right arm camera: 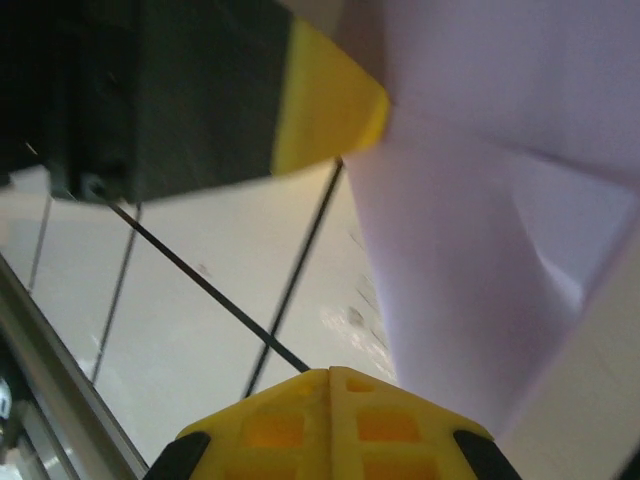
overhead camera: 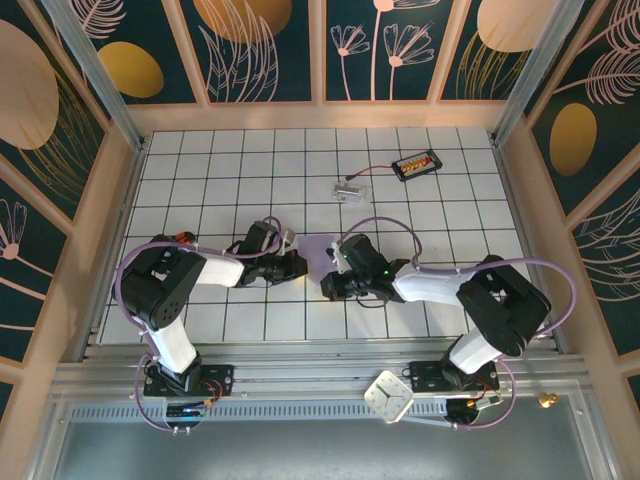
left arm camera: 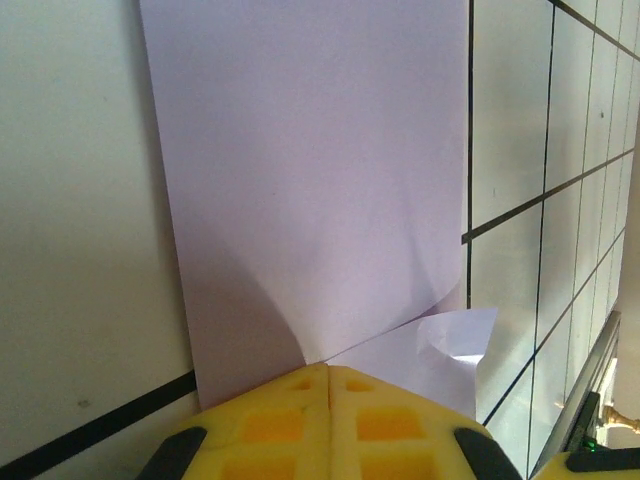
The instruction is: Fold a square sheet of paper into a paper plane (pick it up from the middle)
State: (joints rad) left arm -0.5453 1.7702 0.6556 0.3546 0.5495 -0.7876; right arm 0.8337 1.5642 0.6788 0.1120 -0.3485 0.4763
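Partly folded thin lavender paper sheet (overhead camera: 318,250) lies on the white tiled bench (overhead camera: 230,170), both arms' jaws fully closed at its left and right edges, grip uncertain; likely risk: dragging closed tips skews or tears the crease.

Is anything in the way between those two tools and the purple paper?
Nothing visible does. The left tool and the right tool, both shut, have their tips right at the lavender paper, one on each side.
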